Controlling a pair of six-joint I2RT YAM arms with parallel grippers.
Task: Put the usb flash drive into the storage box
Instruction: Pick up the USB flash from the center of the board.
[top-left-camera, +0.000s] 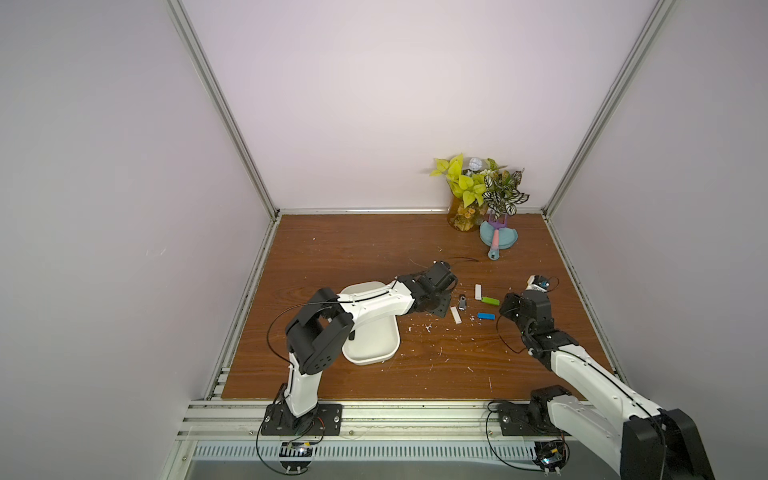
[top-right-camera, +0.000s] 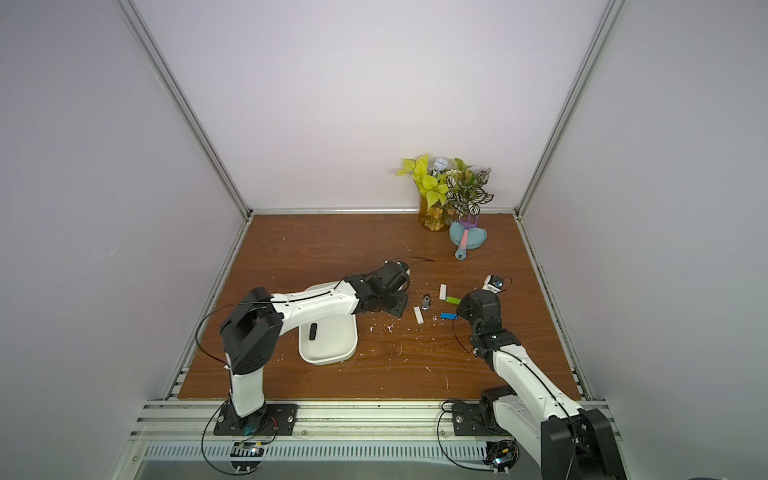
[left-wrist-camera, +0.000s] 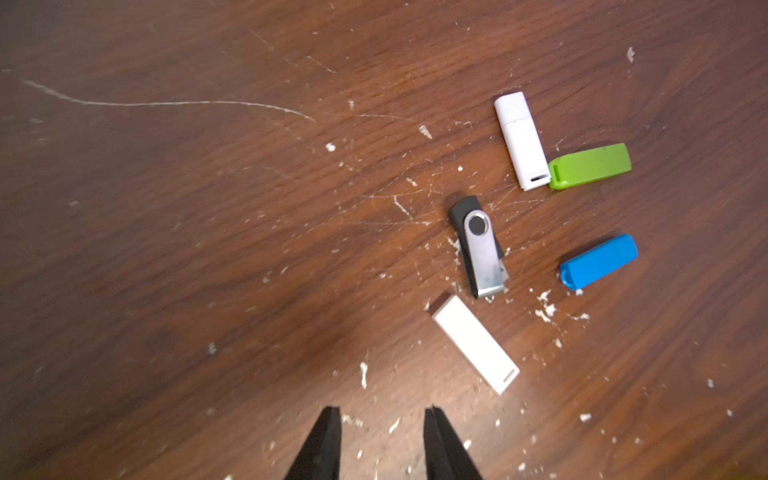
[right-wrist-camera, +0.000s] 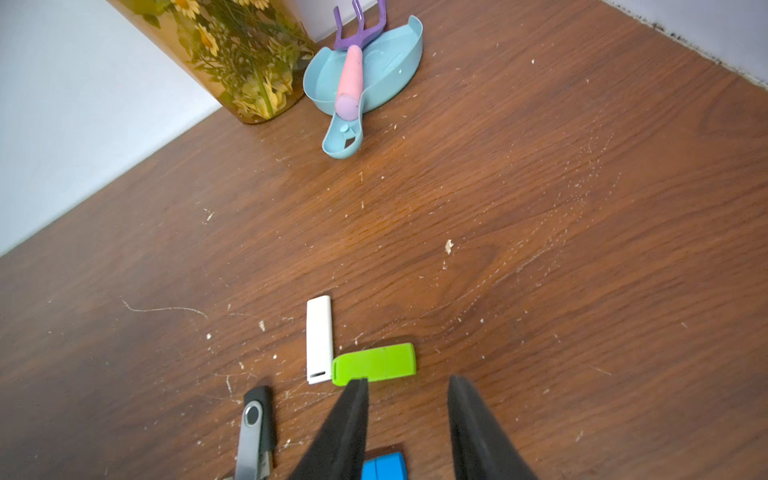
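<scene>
One black stick (top-right-camera: 312, 332) already in storage box (top-right-camera: 338, 343). Five usb flash drives (left-wrist-camera: 478, 247) loose on counter (left-wrist-camera: 208, 208), box's 2 o'clock. Left end effector (left-wrist-camera: 381, 411), right end effector (right-wrist-camera: 408, 380): both jaws apart, empty.

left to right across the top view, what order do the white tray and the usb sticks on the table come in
storage box → flat white drive → capped white drive → green drive. Left out because they overlap their neighbours in that direction: black swivel drive, blue drive.
</scene>
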